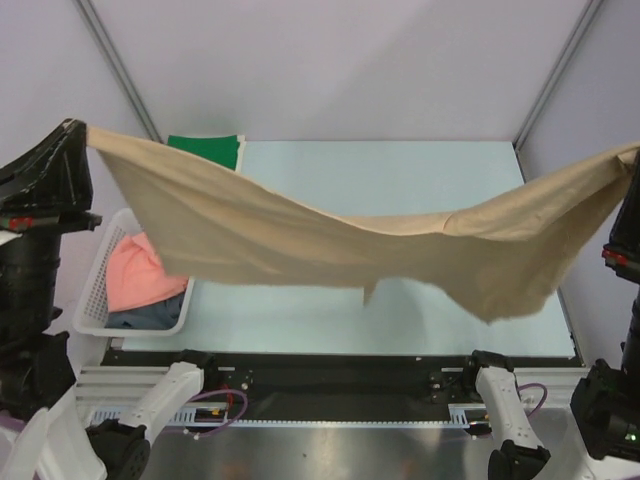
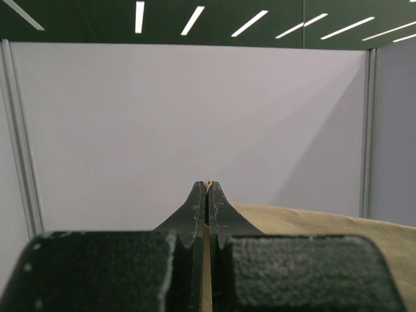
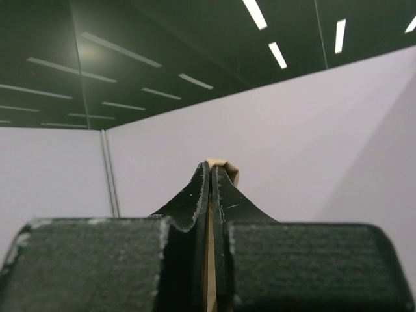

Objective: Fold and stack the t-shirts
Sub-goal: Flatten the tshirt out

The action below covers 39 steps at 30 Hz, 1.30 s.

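Pale blue-green table point(image 1: 420, 170), plain white walls on three sides. The tan t-shirt point(image 1: 300, 235) is clear of the surface altogether, strung in the air between the two arms above the near half of the table. The left gripper point(image 2: 207, 190) has its fingers pressed together on one upper edge of the cloth, a sliver of tan showing at the tips. The right gripper point(image 3: 211, 170) is clamped the same way on the opposite edge, with a small fold of tan peeping out. Judged purpose: both arms are raised and spread wide to open the garment out before it is laid flat for folding. The cloth is not taut — it sags in the middle, hangs in soft diagonal creases, and one lower corner droops toward the right. The green t-shirt point(image 1: 205, 150) lies flat, apparently folded, at the far left corner. The salmon t-shirt point(image 1: 140, 275) and dark grey-blue t-shirt point(image 1: 150, 317) sit crumpled in the white basket point(image 1: 92, 300) at the left edge — not yet folded.
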{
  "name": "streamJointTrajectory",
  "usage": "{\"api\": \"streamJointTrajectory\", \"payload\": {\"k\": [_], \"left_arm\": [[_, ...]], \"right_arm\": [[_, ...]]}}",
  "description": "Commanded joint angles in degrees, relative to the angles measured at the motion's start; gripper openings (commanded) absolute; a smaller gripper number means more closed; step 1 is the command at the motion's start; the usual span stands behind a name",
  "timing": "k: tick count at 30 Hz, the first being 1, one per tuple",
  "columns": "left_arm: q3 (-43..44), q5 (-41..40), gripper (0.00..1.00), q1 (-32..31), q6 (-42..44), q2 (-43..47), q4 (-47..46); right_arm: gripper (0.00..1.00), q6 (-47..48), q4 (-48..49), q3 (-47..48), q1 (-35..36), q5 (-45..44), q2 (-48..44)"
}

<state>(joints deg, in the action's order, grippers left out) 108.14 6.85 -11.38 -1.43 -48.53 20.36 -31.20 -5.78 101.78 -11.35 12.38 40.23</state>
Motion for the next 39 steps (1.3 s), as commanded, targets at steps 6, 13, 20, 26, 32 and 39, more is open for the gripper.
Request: {"api": "streamJointTrajectory", "payload": {"k": [6,13,20,26,32,39], "left_arm": [[-5.73,-6.68,0.00,-2.42,4.33,0.20,-4.97],[-26.90,-12.99,0.00,-2.51,6.79,-4.62,-19.46],[-45.99,-15.38,0.00,-2.42,8.99,-20.69,-40.11],[-31.87,-15.81,0.00,-1.46,6.97,-55.13,-38.72],[2.65,-9.59,0.00,-0.84,4.86,-86.53,-20.82],[12.02,-12.66,0.00,0.91,-0.39,-91.22,-17.01]], "right_arm": [[0.00,1.85,1.82,1.51,1.34,-0.34,5.29],[0.00,-0.88,10.60,-16.93,1.33,0.71,10.82],[0.00,0.53,24.48,-38.48,2.65,0.01,23.20],[0.00,3.86,35.48,-38.59,2.92,1.15,47.89],[0.00,5.09,32.26,-27.19,1.51,1.43,67.51],[0.00,6.94,25.92,-17.33,1.77,3.88,77.27]]}}
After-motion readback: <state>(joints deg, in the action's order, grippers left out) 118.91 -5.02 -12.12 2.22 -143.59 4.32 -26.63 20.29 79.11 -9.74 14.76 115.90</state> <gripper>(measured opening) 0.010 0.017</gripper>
